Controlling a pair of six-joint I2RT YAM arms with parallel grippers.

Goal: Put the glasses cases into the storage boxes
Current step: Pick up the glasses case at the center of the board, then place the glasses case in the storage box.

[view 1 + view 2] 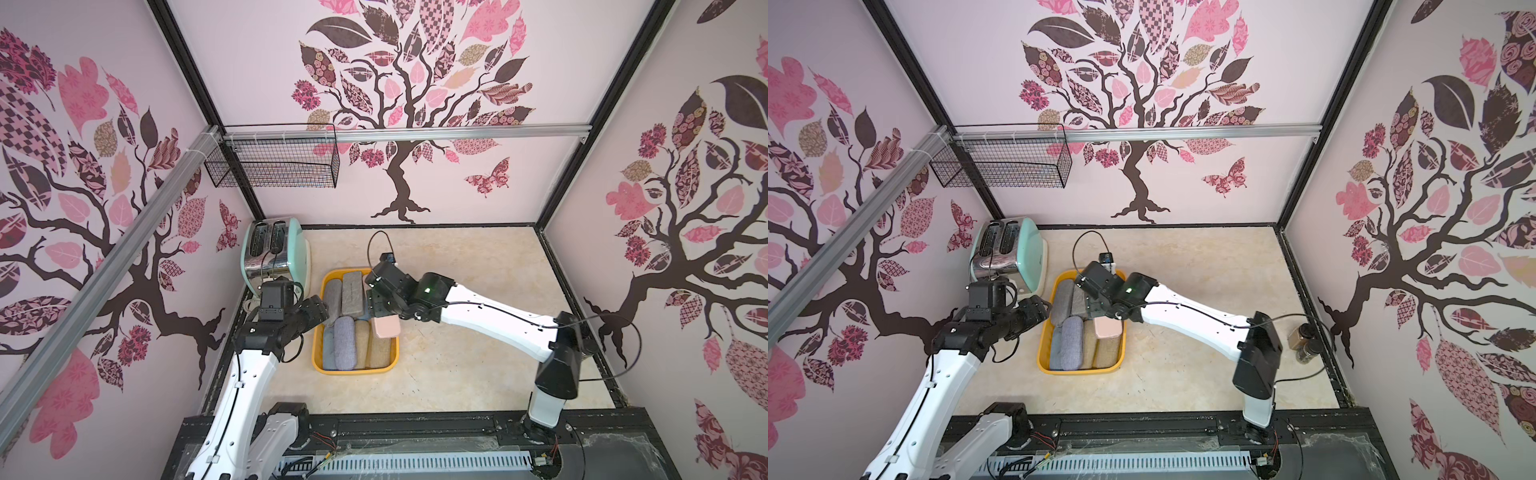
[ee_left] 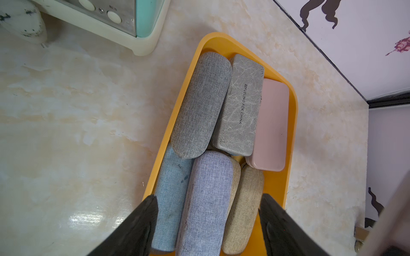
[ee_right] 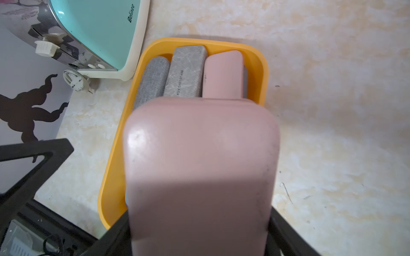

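The tray (image 2: 292,133) holds at least 7 cases (image 2: 199,106). The right end effector (image 3: 199,226) grips 1 pink case (image 3: 199,166) above it. The left end effector (image 2: 208,221) is open and empty. None visible on the counter (image 1: 457,332).

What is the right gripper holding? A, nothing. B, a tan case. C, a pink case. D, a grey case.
C: the right wrist view shows the right gripper closed on a pink case, held above the tray.
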